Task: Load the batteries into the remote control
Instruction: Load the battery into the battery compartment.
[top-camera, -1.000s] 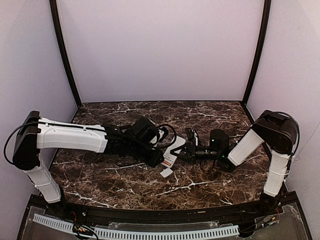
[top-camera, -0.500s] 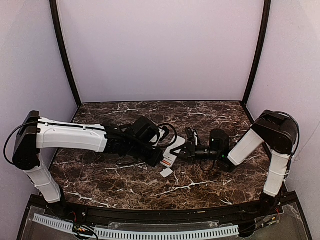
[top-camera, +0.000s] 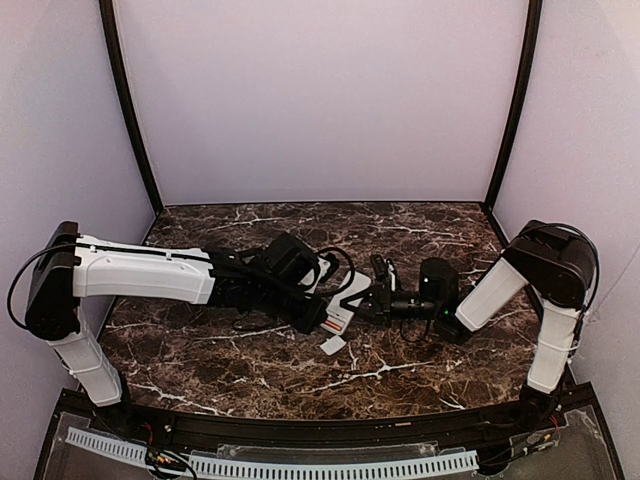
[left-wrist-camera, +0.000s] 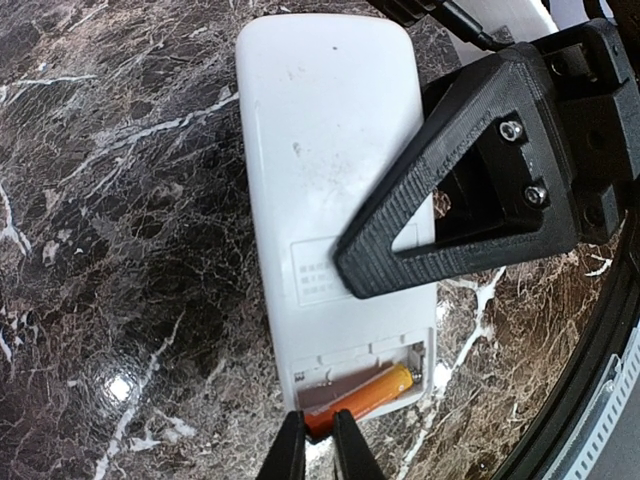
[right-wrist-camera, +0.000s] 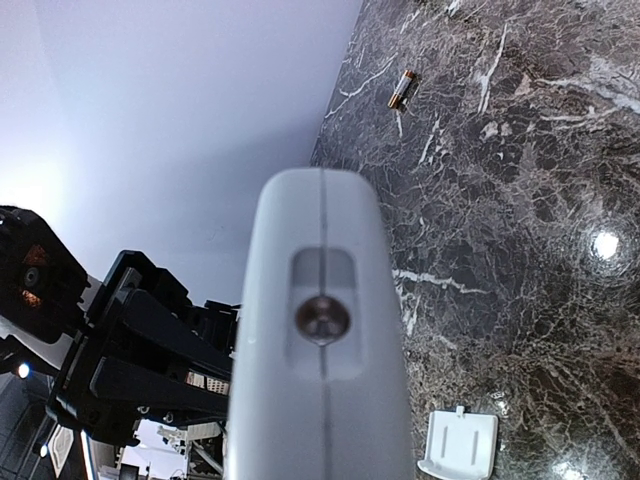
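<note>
The white remote control (left-wrist-camera: 330, 170) lies back-up with its battery bay open at the near end. One orange battery (left-wrist-camera: 365, 392) sits slanted in the bay. My left gripper (left-wrist-camera: 320, 445) is shut on that battery's lower end. My right gripper (top-camera: 362, 300) is shut on the remote; its black triangular finger (left-wrist-camera: 470, 180) crosses the remote's side. In the right wrist view the remote (right-wrist-camera: 322, 330) is end-on and hides my fingers. A second battery (right-wrist-camera: 401, 90) lies loose on the table far beyond it. In the top view the remote (top-camera: 345, 303) is between both grippers.
The small flat white battery cover (right-wrist-camera: 458, 443) lies on the marble table, also in the top view (top-camera: 332, 345), just in front of the remote. Lilac walls and black posts (top-camera: 125, 110) enclose the table. A black rail runs along the near edge (top-camera: 330, 430).
Almost nothing: the left wrist has shifted very slightly, its gripper has closed onto the battery, the right gripper keeps its hold and the remote stays in place.
</note>
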